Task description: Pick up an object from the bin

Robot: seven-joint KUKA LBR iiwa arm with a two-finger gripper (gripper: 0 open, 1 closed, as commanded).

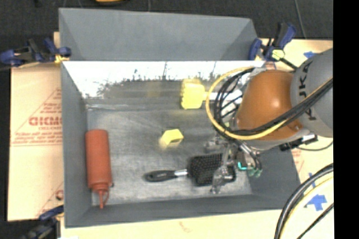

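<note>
My gripper (226, 169) is low in the bin's front right part, its metal fingers showing in front of the arm's orange cover. Its metal end sits right against the right side of a black brush's head (202, 169). The brush lies flat near the front wall, its black and silver handle pointing left. A small yellow block (171, 138) lies on the bin floor up and to the left of the brush, apart from the gripper.
A yellow brush with a white handle leans on the back wall. A red squeeze bottle (97, 162) lies along the left wall, nozzle toward the front. The arm with its cables covers the bin's right side.
</note>
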